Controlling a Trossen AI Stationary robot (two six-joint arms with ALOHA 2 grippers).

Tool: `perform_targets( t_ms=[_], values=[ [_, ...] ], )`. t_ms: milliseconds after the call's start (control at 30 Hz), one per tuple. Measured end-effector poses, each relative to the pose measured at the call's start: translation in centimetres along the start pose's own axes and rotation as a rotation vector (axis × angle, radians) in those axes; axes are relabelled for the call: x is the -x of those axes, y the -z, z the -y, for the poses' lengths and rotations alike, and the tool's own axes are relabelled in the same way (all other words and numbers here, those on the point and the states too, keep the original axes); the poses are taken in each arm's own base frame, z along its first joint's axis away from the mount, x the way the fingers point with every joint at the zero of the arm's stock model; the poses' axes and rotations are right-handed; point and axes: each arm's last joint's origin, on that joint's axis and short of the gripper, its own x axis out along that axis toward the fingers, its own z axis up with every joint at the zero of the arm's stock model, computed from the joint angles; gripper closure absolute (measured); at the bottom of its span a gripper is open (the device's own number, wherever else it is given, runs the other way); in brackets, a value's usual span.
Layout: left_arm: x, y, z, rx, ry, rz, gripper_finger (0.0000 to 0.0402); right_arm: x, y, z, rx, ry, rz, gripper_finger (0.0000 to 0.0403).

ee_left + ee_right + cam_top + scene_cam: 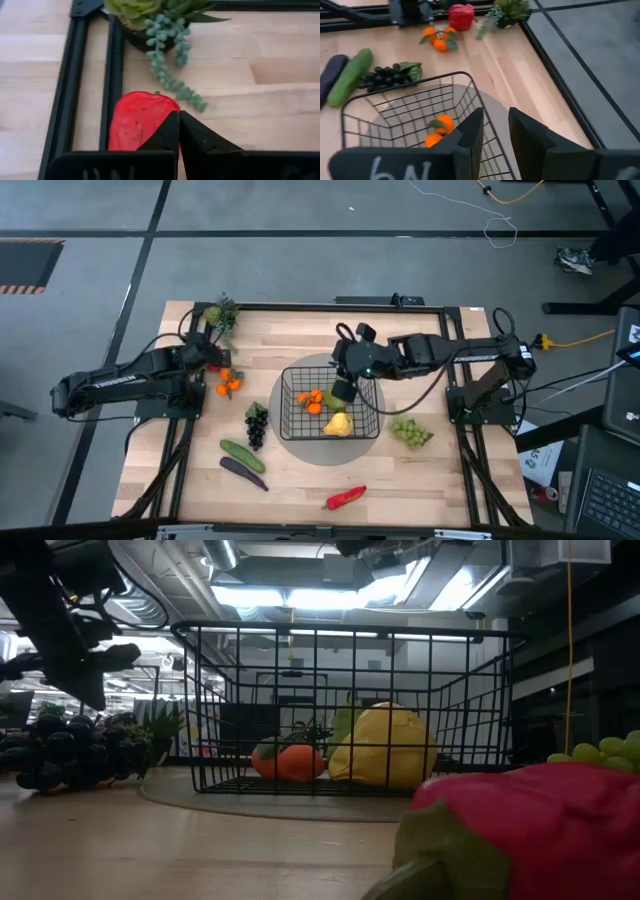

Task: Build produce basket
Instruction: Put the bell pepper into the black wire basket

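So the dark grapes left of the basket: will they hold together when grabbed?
The dark grapes look like one lumpy cluster, so probably lift whole. The bumpy surface may slip between narrow fingers. Lying flat on the table, they seem unlikely to roll.

Colours round the black wire-grid basket (328, 404), on pale wood-plank counter (430, 475).

In basket: oranges (312, 401) w/ green leaves, yellow pear (338, 424), green pear (346, 723). Beside basket: dark grapes (257, 425), light-green grapes (410, 431), green cucumber (242, 455), purple eggplant (243, 472), red pepper (345, 498). Farther from basket: loose oranges (229, 383), red apple (141, 120), green potted plant (220, 313). Both arms dark.
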Motion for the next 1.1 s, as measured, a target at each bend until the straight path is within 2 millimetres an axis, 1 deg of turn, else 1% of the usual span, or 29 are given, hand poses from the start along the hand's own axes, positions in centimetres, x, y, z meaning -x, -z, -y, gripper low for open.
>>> perform_targets(
  t_ms=[133, 500, 633, 733, 800, 900, 1000, 1100],
  values=[
    [-0.5, 0.1, -0.3, 0.032, -0.089, -0.01, 0.0401, -0.4, 0.2, 1.0, 0.0, 0.032, -0.043, 0.031],
    [-2.3, -0.2, -0.5, 0.086, -0.283, -0.055, 0.0401, -0.9, 1.8, 3.5, 0.041, 0.126, -0.24, 0.031],
    [-3.1, 0.0, -0.5, 0.101, -0.314, -0.161, 0.0401, -1.0, 2.2, 4.5, 0.055, 0.195, -0.289, 0.031],
    [-3.6, 0.0, -0.1, 0.093, -0.297, -0.213, 0.0401, -1.0, 2.4, 5.0, 0.056, 0.212, -0.318, 0.031],
    [-4.0, -0.2, 0.7, 0.076, -0.218, -0.215, 0.0401, -1.1, 2.5, 5.2, 0.056, 0.217, -0.33, 0.031],
    [-4.4, -0.9, 2.6, 0.065, -0.006, -0.186, 0.0401, -1.1, 2.6, 5.5, 0.046, 0.225, -0.344, 0.031],
    [-4.3, -1.7, 4.5, 0.028, 0.218, -0.126, 0.0401, -1.0, 2.8, 5.5, 0.02, 0.233, -0.361, 0.031],
    [-3.6, -2.6, 6.1, -0.051, 0.431, -0.051, 0.0401, -0.9, 3.1, 5.6, 0.01, 0.242, -0.387, 0.031]
  ],
)
